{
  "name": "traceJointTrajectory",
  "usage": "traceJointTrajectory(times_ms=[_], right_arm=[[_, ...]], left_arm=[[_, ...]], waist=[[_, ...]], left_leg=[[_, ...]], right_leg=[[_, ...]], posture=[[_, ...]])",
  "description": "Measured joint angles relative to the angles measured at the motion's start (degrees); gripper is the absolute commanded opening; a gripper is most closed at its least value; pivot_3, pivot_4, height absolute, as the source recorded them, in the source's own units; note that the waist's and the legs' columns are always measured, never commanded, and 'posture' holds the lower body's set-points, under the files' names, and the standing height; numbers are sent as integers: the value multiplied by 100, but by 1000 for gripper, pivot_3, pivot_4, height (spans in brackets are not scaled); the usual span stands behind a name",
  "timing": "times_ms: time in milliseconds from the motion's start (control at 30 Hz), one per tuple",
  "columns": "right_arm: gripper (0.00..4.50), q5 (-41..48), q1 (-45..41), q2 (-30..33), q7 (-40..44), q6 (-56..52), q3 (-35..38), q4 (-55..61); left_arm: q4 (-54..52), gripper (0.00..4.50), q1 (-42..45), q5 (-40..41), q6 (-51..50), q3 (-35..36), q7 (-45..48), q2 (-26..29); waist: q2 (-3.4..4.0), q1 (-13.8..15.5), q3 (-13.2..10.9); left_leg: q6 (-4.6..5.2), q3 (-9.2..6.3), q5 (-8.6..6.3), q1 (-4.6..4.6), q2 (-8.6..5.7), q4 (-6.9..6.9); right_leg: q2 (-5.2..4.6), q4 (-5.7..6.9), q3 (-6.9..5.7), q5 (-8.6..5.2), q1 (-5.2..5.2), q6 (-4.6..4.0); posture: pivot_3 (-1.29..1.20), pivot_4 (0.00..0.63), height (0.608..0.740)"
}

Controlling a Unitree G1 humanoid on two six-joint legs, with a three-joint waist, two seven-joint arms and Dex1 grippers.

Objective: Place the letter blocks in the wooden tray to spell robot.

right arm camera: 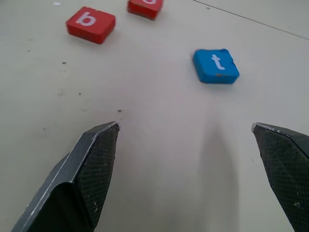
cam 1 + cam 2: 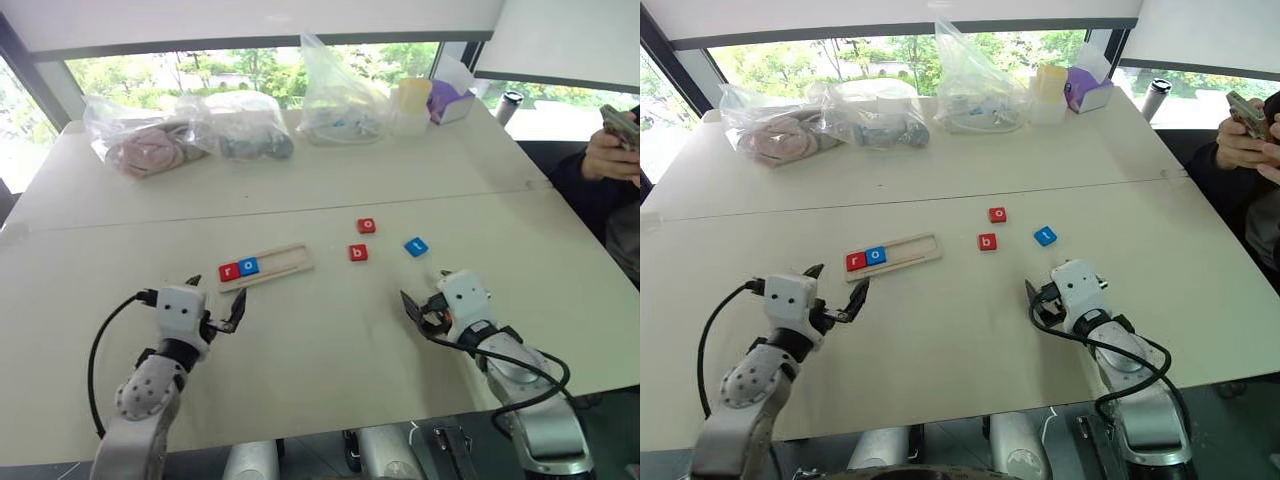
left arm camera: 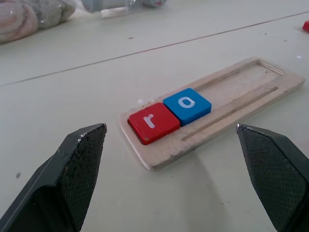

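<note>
Left eye view is showing the wooden tray holding the red r and blue o at its left end. Red b, red o and blue t are lying loose on the table to its right. Left gripper and right gripper are both hovering with fingers spread wide, holding nothing.

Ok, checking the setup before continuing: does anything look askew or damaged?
Mostly tidy. The blue t block lies turned askew on the table and one corner looks chipped. The r and o blocks sit squarely in the wooden tray.
</note>
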State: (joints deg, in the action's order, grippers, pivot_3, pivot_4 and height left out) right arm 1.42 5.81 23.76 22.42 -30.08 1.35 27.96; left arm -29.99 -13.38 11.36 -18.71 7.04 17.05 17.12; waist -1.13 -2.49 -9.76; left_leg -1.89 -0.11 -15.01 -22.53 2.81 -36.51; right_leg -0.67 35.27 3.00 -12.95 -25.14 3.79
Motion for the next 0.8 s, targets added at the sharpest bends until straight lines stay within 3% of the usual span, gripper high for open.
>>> traceJointTrajectory(times_ms=[100,200,333,600,800], right_arm=[[4446,395,-149,414,637,-184,-27,63],[4446,1410,-723,1366,1908,-649,148,200],[4446,2132,-1273,2057,2808,-856,340,352],[4446,2415,-2244,2477,3369,-833,153,281],[4446,2462,-2479,2471,3380,-836,-59,279]], left_arm=[[138,4500,375,503,-122,255,728,621],[1495,4500,1469,1347,-599,455,2720,2384],[3192,4500,2675,1397,-386,362,4312,3285],[5588,4500,4569,755,305,-954,6517,3421],[7132,4500,5553,8,1429,-1546,7202,3002]], waist=[[0,4,-1],[-3,-3,-56],[-6,-15,-71],[-13,63,-72],[-13,159,-72]], left_leg=[[0,0,0,2,-1,-10],[-1,-16,0,2,-1,-58],[-1,-11,-1,5,-3,-53],[29,-19,-15,-55,-10,-61],[37,-19,-19,-51,-10,-71]], right_leg=[[0,7,0,0,4,0],[9,42,-4,2,-4,-7],[3,12,-4,5,3,-11],[9,47,-9,11,-42,-9],[12,88,-7,5,-56,-6]], posture=[[0,150,740],[0,150,740],[0,150,740],[0,150,740],[0,150,740]])
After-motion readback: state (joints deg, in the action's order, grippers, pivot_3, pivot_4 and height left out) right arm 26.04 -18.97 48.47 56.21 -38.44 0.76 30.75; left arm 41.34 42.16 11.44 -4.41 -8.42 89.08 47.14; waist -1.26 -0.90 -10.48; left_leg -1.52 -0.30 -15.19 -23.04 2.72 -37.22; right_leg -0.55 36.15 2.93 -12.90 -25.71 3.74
